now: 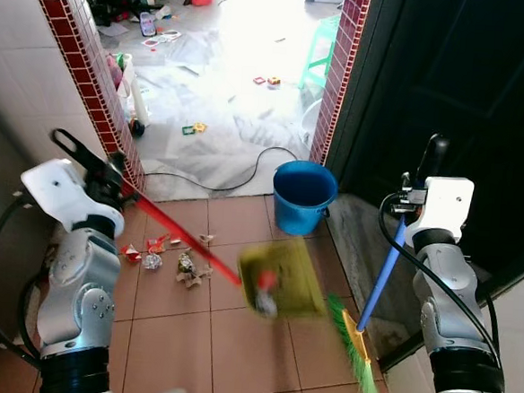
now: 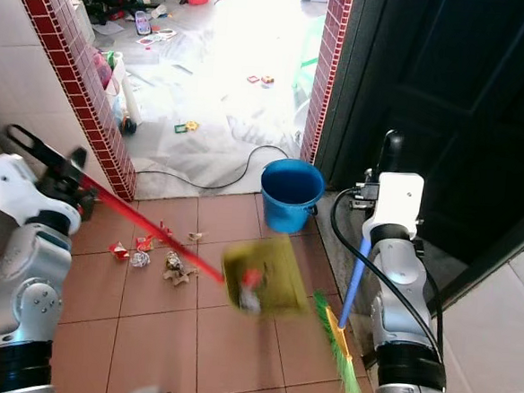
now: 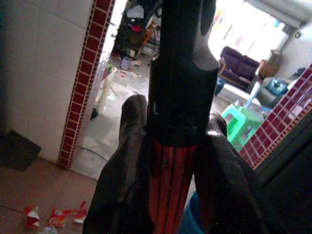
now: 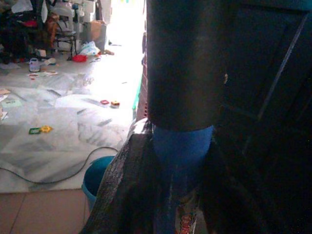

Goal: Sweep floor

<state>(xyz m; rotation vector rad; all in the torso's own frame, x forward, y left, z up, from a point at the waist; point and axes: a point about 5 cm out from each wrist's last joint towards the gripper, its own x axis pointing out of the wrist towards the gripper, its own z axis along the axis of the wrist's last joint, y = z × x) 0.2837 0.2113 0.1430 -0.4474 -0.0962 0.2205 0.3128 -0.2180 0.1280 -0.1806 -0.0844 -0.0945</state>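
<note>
My left gripper (image 1: 111,175) is shut on the black grip of a long red handle (image 1: 178,236). The handle slants down to an olive dustpan (image 1: 279,279), which is blurred just above the terracotta tiles. In the left wrist view both fingers (image 3: 129,165) clamp that red handle (image 3: 170,180). My right gripper (image 1: 412,202) is shut on the blue broom handle (image 1: 382,277). The broom's green and yellow bristles (image 1: 355,347) rest on the floor by the dark door. A small pile of crumpled wrappers (image 1: 172,262) lies on the tiles left of the dustpan.
A blue bucket (image 1: 303,195) stands in the doorway between two red-tiled wall edges (image 1: 90,77). A black cable (image 1: 236,181) curls across the littered pale floor beyond. A green stool (image 1: 322,43) is further back. A dark door (image 1: 459,84) closes off the right side.
</note>
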